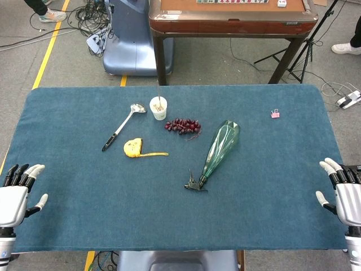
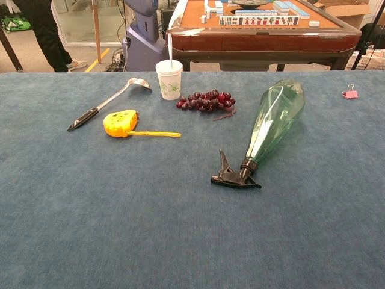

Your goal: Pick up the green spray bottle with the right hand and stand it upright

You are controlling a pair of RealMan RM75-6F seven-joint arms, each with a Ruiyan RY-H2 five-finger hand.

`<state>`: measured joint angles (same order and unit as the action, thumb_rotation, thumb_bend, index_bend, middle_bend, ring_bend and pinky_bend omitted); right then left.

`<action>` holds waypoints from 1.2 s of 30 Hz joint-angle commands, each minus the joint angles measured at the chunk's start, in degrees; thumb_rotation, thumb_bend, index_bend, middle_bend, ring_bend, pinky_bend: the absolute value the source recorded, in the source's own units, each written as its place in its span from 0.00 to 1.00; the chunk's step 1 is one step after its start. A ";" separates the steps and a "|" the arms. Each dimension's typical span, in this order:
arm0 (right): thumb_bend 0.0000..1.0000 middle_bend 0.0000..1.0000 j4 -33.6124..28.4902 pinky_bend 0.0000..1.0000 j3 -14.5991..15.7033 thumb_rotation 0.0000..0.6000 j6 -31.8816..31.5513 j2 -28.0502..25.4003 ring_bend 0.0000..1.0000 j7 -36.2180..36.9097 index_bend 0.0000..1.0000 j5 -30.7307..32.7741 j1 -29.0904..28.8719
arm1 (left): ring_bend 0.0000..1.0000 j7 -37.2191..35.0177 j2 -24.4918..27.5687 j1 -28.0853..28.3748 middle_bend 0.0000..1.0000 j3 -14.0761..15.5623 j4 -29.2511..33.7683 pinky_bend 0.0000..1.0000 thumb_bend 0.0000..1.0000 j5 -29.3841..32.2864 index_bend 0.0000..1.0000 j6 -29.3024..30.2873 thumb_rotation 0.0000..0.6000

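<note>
The right hand (image 1: 345, 192) hovers above the counter's (image 1: 271, 214) near right edge, fingers spread, holding nothing. Well apart at its ten o'clock, the green spray bottle (image 1: 219, 149) lies on its side mid-counter, black nozzle (image 1: 196, 184) nearest, base pointing toward one o'clock.

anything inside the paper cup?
A thin stick or straw pokes up out of the paper cup, leaning against its rim. The head view shows something pale brownish near the top; what it is can't be told, and the cup's bottom is hidden.
</note>
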<state>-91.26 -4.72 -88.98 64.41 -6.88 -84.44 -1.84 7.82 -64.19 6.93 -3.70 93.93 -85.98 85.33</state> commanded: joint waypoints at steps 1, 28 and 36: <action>0.21 0.20 0.06 0.21 0.04 1.00 0.02 -0.02 0.16 0.06 0.21 0.02 0.06 | 0.09 0.08 0.03 0.09 0.17 -0.01 0.15 0.03 0.33 0.00 0.14 -0.11 1.00; 0.10 0.19 -6.06 0.21 -0.94 1.00 17.35 -3.45 0.16 -9.25 0.21 -8.74 -14.94 | 0.09 0.90 0.83 -0.72 0.17 0.60 1.53 0.02 0.33 -0.96 0.14 1.54 1.00; 0.09 0.19 -5.03 0.20 -2.10 1.00 28.67 -0.72 0.15 -14.85 0.21 -9.42 -24.15 | 0.09 0.70 1.06 -1.10 0.17 0.64 1.61 0.02 0.33 -1.25 0.15 2.24 1.00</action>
<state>-96.78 -6.28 -63.25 62.53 -19.79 -93.63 -23.60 8.53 -63.14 5.86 -3.07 95.54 -87.21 87.54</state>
